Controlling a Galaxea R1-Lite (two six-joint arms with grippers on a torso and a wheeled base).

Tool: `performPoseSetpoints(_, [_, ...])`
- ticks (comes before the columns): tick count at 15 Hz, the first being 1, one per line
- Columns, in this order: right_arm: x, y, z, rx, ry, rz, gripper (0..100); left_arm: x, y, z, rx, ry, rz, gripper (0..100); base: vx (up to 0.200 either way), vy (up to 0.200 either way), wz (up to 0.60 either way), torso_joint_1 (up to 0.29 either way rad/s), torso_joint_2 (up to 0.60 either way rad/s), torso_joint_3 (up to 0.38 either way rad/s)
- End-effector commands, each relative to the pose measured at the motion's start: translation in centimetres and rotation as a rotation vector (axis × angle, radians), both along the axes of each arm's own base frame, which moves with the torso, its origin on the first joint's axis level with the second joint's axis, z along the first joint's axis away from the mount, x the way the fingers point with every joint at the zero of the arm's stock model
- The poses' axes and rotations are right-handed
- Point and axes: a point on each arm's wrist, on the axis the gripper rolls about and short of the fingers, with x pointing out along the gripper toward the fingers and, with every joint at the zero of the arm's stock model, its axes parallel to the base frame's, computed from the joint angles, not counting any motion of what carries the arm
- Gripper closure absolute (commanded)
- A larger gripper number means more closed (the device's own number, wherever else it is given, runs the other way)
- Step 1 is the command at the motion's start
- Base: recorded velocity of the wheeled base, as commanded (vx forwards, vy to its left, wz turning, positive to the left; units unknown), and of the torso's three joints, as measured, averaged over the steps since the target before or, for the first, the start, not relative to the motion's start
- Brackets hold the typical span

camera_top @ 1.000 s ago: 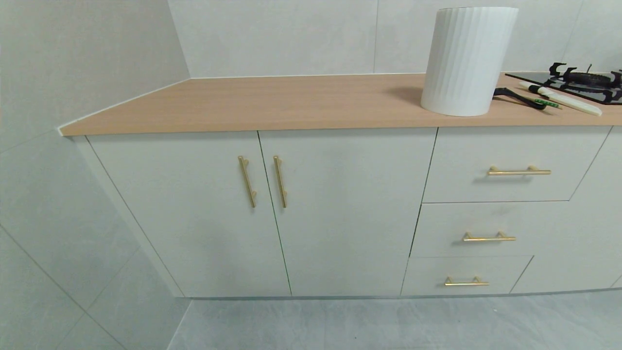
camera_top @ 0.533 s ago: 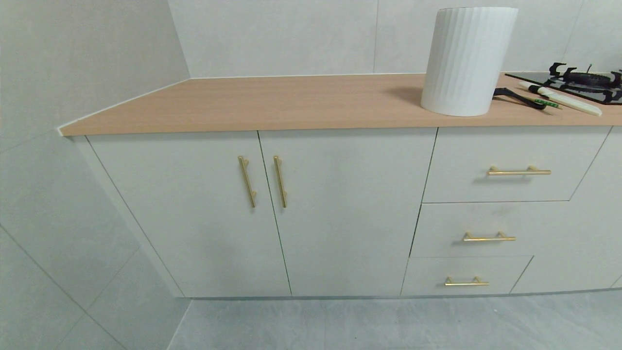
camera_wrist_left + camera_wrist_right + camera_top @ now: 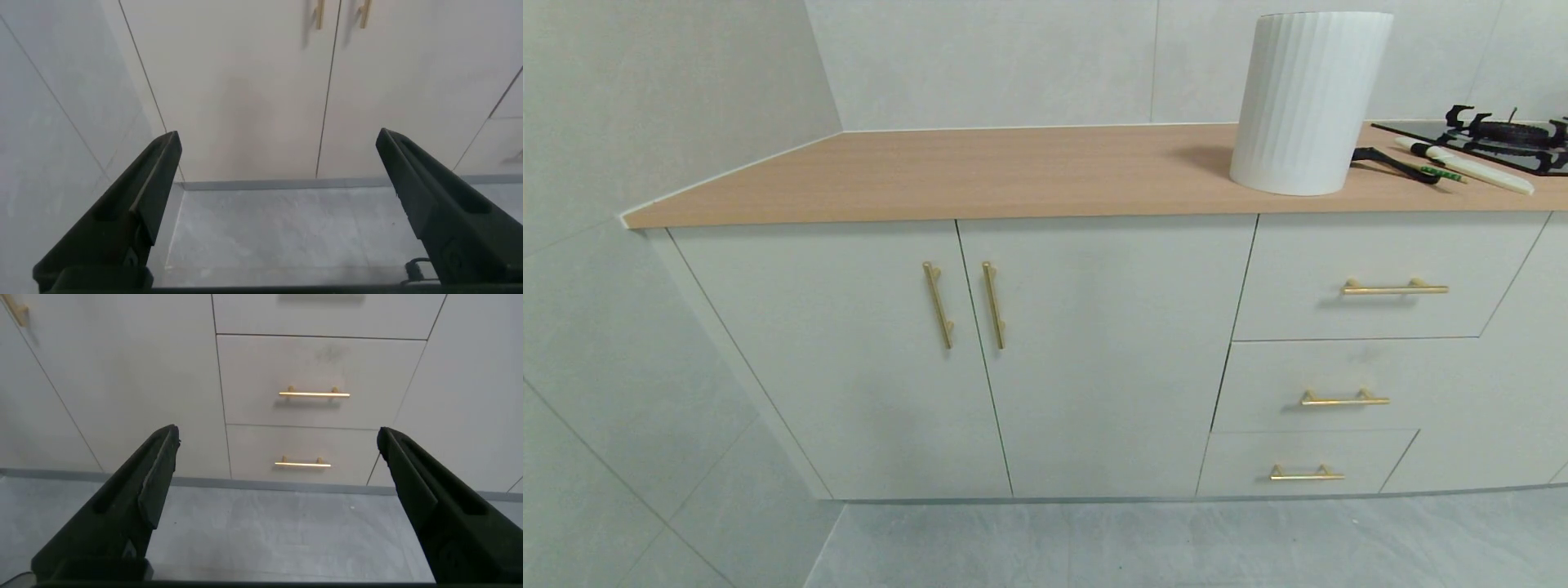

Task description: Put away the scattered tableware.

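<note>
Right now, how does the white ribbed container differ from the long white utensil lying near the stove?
The white ribbed container stands upright; the long white utensil lies flat. The container is wide and tall, the utensil thin and slim. The container's wall is ribbed, the utensil looks smooth. Both are white.

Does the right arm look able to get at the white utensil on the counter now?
Probably not yet: the right gripper hangs low before the drawers, while the white utensil lies up on the countertop. Nothing blocks it; the arm must rise.
</note>
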Motion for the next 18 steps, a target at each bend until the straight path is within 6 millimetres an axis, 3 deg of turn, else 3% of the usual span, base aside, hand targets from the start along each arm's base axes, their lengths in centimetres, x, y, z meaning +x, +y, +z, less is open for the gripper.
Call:
performPoseSetpoints(1, [0.02, 0.0, 0.0, -0.002, 0.004, 0.0, 0, 0.0, 0.0, -0.02, -0.003, 0.002, 0.0, 0, 0.0, 0.0, 0.0, 0.0, 0.0, 0.0])
performPoseSetpoints(6, [0.02, 0.0, 0.0, 0.0, 0.004, 0.0, 0, 0.0, 0.0, 0.0, 0.0, 0.0, 0.0, 0, 0.0, 0.0, 0.0, 0.0, 0.0, 0.0])
performPoseSetpoints(18, [0.02, 0.0, 0.0, 0.001, 0.004, 0.0, 0, 0.0, 0.0, 0.01, -0.003, -0.001, 0.0, 0, 0.0, -0.2, 0.0, 0.004, 0.0, 0.004])
